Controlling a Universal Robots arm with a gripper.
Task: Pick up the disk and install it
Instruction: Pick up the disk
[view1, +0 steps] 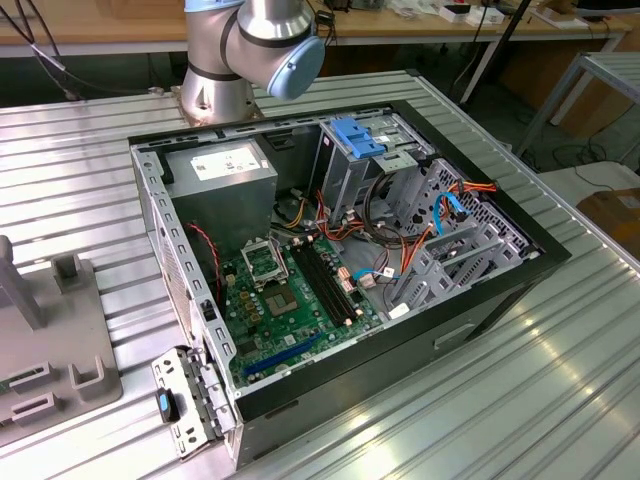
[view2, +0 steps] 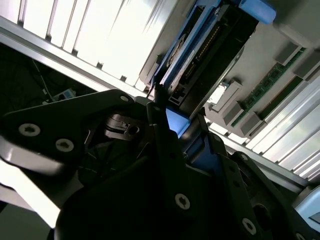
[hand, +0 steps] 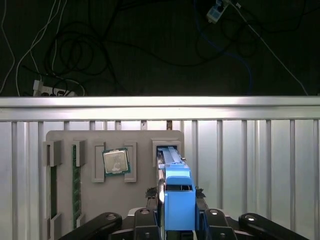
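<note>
At the exterior view's lower left, a grey holder tray (view1: 50, 340) sits on the ribbed metal bench (view1: 520, 400). The open computer case (view1: 450, 330) stands in the middle, with bare bench open toward the lower right. In the first wrist view the disk (hand: 177, 185) stands on edge in a tray slot, just beside a processor chip (hand: 116, 161). The hand (hand: 176, 196) appears clamped on the disk's blue rail. A straight lift along the snug slot walls looks safest.

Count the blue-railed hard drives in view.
1. The grey-metal hard drive with blue plastic rails stands on edge in a slot of the grey plastic tray, beside the square processor chip. Others may hide inside the computer's metal cage.
</note>
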